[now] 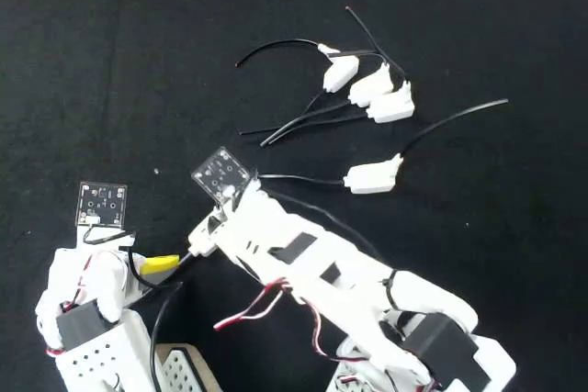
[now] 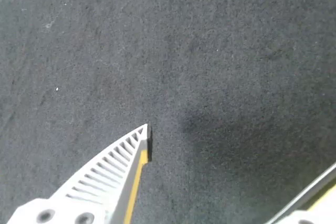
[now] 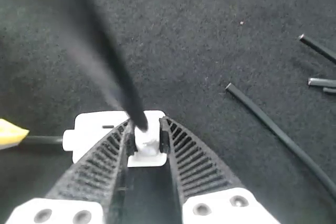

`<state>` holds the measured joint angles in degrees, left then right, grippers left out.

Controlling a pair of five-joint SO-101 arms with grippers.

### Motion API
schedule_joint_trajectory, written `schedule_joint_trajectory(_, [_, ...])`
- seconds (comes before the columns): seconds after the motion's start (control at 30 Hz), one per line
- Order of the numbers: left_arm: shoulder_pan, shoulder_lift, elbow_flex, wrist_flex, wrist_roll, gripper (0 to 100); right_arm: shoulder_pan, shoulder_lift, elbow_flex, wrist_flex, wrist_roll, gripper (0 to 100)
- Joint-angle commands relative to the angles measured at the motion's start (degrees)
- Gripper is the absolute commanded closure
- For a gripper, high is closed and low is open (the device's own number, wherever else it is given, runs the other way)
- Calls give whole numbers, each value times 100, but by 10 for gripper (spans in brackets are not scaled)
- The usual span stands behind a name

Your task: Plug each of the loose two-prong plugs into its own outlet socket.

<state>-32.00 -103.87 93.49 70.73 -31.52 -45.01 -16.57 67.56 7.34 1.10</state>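
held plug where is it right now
The plug sits clamped in the right gripper, left of centre in the high view, beside the left arm's yellow finger and down-left of the lone white socket with a plug already in it.

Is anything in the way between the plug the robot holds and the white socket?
Nothing visible: the right gripper holds the plug right against the white socket, with no gap between them.

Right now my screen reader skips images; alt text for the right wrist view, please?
The right gripper grips a white plug with a black cord, at a white block on black cloth.
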Motion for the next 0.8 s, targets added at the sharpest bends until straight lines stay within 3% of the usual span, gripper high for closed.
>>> schedule_joint_trajectory(0.0, [75, -35, -13, 44, -35, 482, -167, 163, -215, 237, -229, 987])
schedule_joint_trajectory(0.2, [75, -35, -13, 26, -35, 482, -132, 171, -268, 316, -237, 987])
schedule_joint_trajectory(0.4, [75, -35, -4, 26, -44, 482, 484, 207, -804, 1336, 158, 987])
schedule_joint_trajectory(0.57, [75, -35, 4, 26, -255, 482, 1345, 207, -954, 1679, 651, 987])
schedule_joint_trajectory(0.77, [75, -35, 4, 26, -264, 482, 2936, 215, -945, 1732, 1574, 987])
